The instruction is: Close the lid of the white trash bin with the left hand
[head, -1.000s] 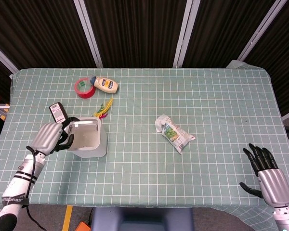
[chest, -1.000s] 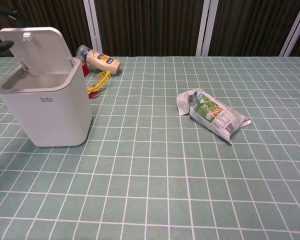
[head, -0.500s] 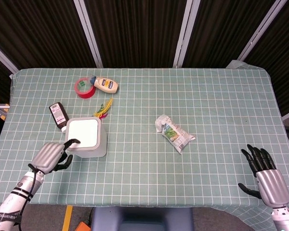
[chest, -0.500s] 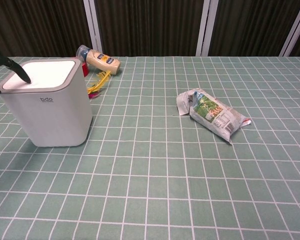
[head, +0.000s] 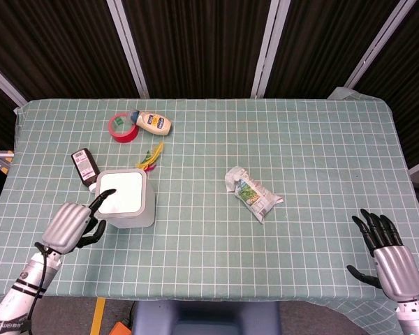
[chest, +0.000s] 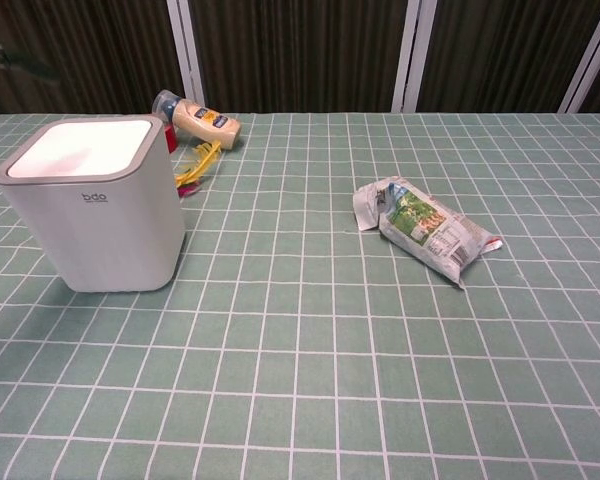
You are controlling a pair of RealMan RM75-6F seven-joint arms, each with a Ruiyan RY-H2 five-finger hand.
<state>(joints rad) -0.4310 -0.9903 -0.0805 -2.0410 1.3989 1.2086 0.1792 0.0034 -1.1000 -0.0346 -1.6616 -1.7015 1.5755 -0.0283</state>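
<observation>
From the head view, one white trash bin [head: 126, 198] stands on the worktop [head: 300, 153] with its lid [head: 120, 192] down flat. The left robot hand [head: 73, 225] sits just beside the bin's near-left corner, holding nothing, most fingers curled under; one dark fingertip reaches over the lid's edge (whether it actually touches the lid I cannot tell). Beyond that robot hand and just past the bin lies one black bottle with a label [head: 84, 166]. Further beyond are one red tape roll [head: 121, 128] and one mayonnaise bottle [head: 152, 123] lying on its side, touching or nearly so, and one bundle of yellow ties [head: 150, 158] between them and the bin. One crumpled snack packet [head: 253, 193] lies well to the right of the left robot hand, about midway toward the right robot hand [head: 391, 259], which rests at the near right edge with its fingers spread apart, empty.

From the chest view, the single bin [chest: 90, 203] shows its lid [chest: 79, 148] shut level with the rim. Behind it are the bottle [chest: 198, 119] and the yellow ties [chest: 197, 164]; the packet [chest: 425, 228] lies apart to the right. Neither robot hand is clearly seen here.
</observation>
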